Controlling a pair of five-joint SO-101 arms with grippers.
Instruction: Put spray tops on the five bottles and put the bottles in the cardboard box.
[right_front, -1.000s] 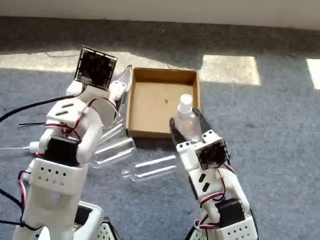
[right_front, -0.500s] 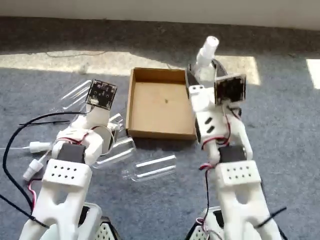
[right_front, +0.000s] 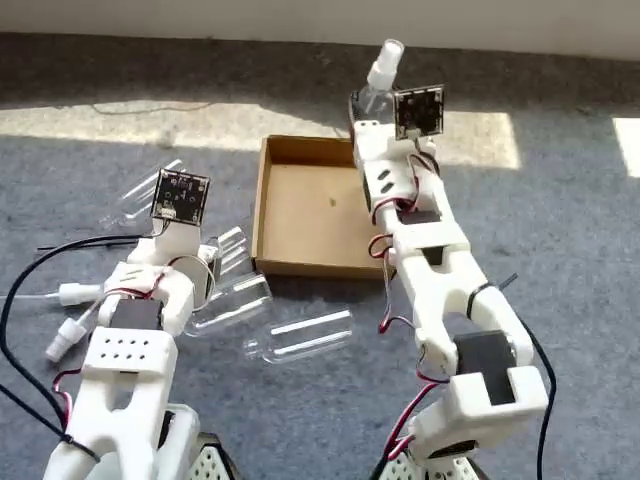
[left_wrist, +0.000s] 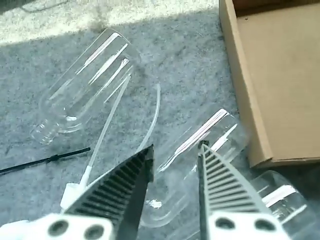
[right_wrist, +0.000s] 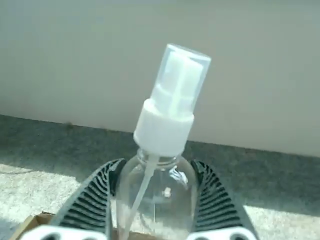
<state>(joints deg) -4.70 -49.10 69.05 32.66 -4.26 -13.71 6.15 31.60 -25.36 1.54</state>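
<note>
My right gripper (right_wrist: 155, 200) is shut on a clear bottle (right_front: 372, 97) that carries a white spray top (right_wrist: 172, 110). It holds the bottle upright above the far edge of the cardboard box (right_front: 310, 215). My left gripper (left_wrist: 175, 152) is open, low over an uncapped clear bottle (left_wrist: 192, 150) lying on the carpet just left of the box (left_wrist: 280, 75). A second bare bottle (left_wrist: 82, 90) lies farther out, with a loose spray top's tube (left_wrist: 107, 130) beside it. Two more bare bottles (right_front: 232, 300) (right_front: 300, 335) lie in front of the box.
Two loose spray tops (right_front: 72, 293) (right_front: 62, 341) lie on the grey carpet at the left, near black cables (right_front: 60, 245). A wall runs along the far side behind the box. Carpet to the right of the box is open.
The right arm has carried the capped bottle from the box's near edge and stretched out to its far edge. The left arm has drawn back and dropped toward the bottles left of the box.
</note>
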